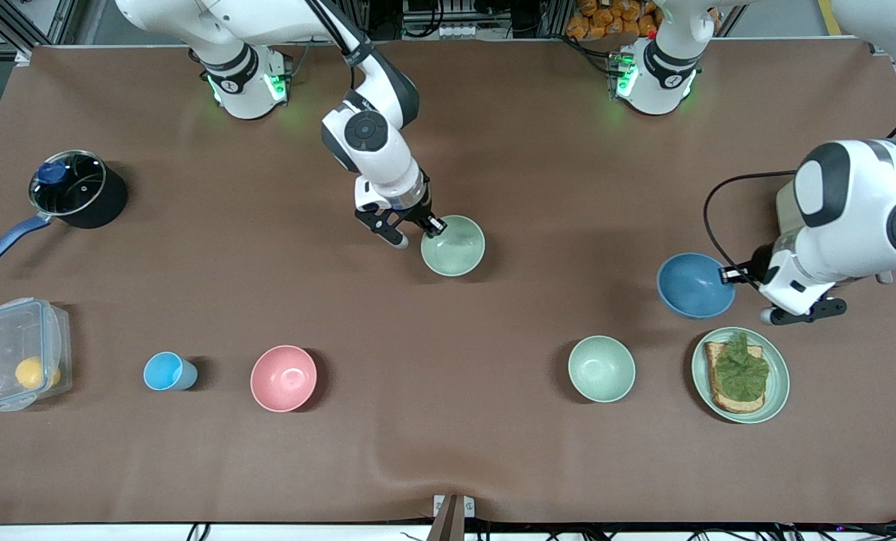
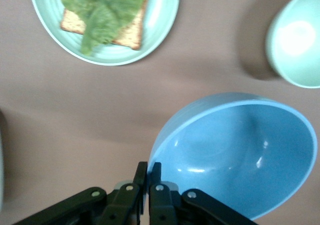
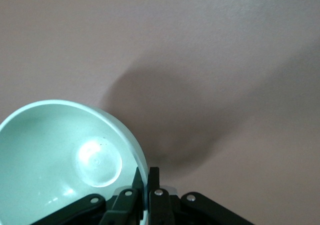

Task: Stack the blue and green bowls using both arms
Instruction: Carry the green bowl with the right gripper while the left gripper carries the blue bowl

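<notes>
The blue bowl is toward the left arm's end of the table. My left gripper is shut on its rim, one finger inside and one outside. In the left wrist view the blue bowl hangs tilted from the left gripper. The green bowl is near the table's middle. My right gripper is shut on its rim. In the right wrist view the green bowl sits tilted in the right gripper, with a broad shadow on the cloth beside it.
A paler mint bowl and a green plate with toast and lettuce lie nearer the front camera than the blue bowl. A pink bowl, a light-blue cup, a clear box and a lidded pot are toward the right arm's end.
</notes>
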You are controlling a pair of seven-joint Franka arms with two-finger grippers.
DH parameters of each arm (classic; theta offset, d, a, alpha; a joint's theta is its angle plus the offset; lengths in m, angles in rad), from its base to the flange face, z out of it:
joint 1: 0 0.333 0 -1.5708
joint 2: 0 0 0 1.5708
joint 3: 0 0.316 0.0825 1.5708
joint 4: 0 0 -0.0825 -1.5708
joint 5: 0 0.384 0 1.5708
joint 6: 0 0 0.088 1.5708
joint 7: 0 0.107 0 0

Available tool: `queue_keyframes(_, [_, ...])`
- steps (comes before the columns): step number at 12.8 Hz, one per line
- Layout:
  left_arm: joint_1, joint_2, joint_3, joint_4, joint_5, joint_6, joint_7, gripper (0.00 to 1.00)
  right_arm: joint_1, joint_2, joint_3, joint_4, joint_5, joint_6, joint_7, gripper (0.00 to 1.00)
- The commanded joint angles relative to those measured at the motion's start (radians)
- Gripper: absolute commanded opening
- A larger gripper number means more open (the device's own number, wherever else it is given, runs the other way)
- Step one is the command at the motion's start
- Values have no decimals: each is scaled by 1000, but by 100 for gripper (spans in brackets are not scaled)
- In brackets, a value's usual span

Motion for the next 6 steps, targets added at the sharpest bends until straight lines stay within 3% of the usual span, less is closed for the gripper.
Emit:
queue_keyframes(1, [7, -6, -51, 15, -24, -25, -51, 0, 63, 58, -51, 43, -70, 32, 105, 0])
queue_keyframes(6, [1, 4, -124, 28, -59, -20, -173, 0, 113, 98, -93, 49, -77, 75, 125, 0])
